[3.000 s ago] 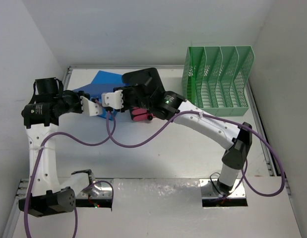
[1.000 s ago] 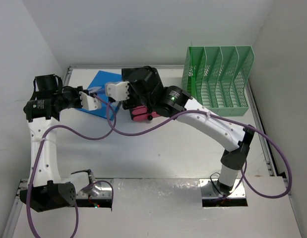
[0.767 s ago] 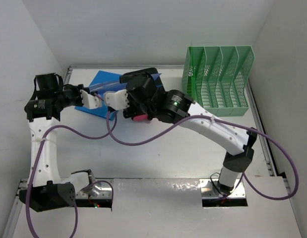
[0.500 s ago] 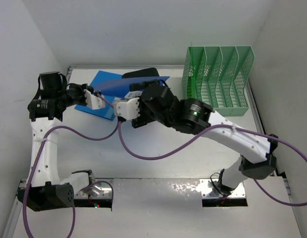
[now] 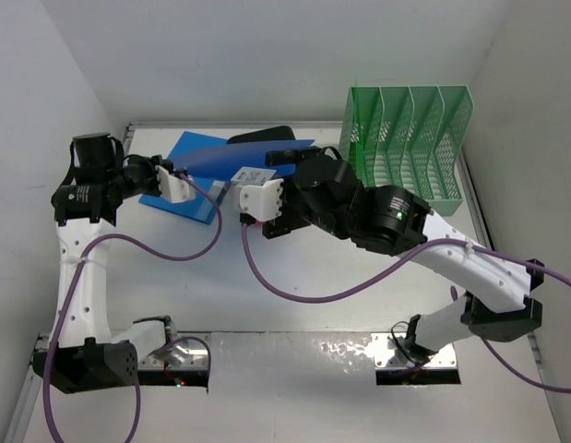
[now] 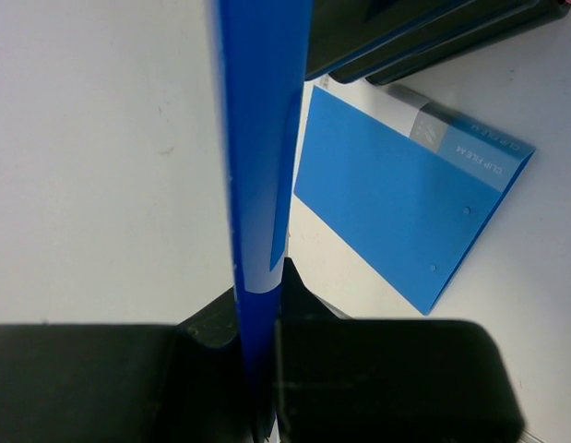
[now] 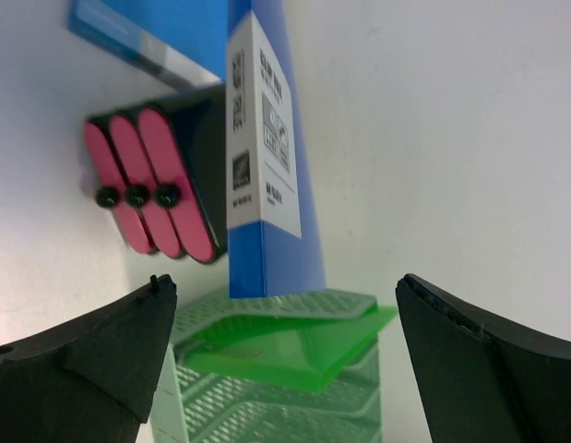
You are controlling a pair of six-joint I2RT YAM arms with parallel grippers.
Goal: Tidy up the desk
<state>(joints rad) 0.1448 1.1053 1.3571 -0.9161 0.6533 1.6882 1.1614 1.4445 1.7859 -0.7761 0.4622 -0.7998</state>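
Little is done: left gripper [image 5: 174,185] pinches one blue folder [image 5: 243,155], right gripper [image 5: 257,205] is spread, empty; second folder [image 5: 196,209] lies at the desk's [image 5: 313,286] far-left corner.

Blue folder [image 7: 267,138] seen beyond the wide-spread right gripper [image 7: 283,281].
Pink drawers [image 7: 147,185] are noted at its left, a green rack [image 7: 267,378] below.

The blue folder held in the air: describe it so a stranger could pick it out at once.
Look to the far left part of the white desk, beside the black box of pink drawers. There the left gripper pinches a thin blue folder by one edge. Unlike the second blue folder lying flat beneath it, this one stands on edge in the air.
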